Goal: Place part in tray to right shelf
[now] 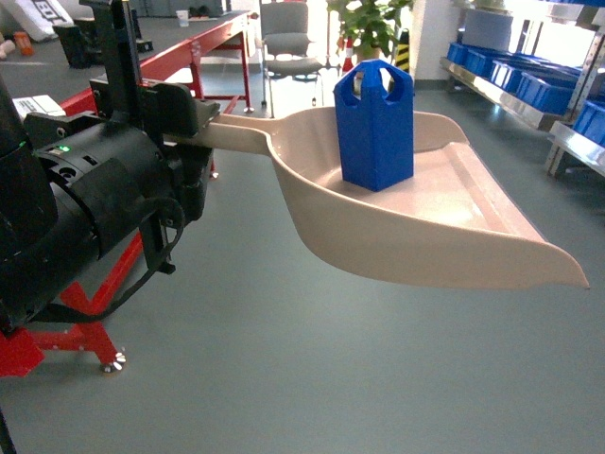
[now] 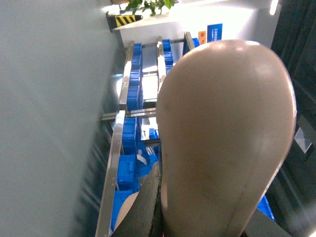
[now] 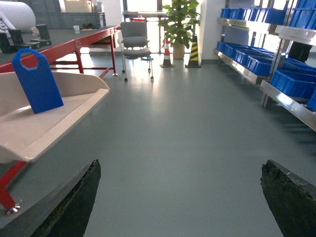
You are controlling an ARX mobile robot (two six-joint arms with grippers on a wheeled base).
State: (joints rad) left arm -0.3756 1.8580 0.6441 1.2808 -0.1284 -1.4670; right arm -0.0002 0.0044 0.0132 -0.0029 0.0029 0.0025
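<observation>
Left gripper (image 1: 203,118) clamps tray (image 1: 444,236) handle, holding it level so nothing slides | right gripper (image 3: 180,197) spread, empty | part (image 1: 375,128) upright in tray | shelf (image 3: 276,74) well right

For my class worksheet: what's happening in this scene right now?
The robot's left hand holds a beige tray by its handle, level above the floor, with a blue part standing upright in it. The right hand is open and empty. The right shelf with blue crates lies ahead to the right, not yet reached.
</observation>
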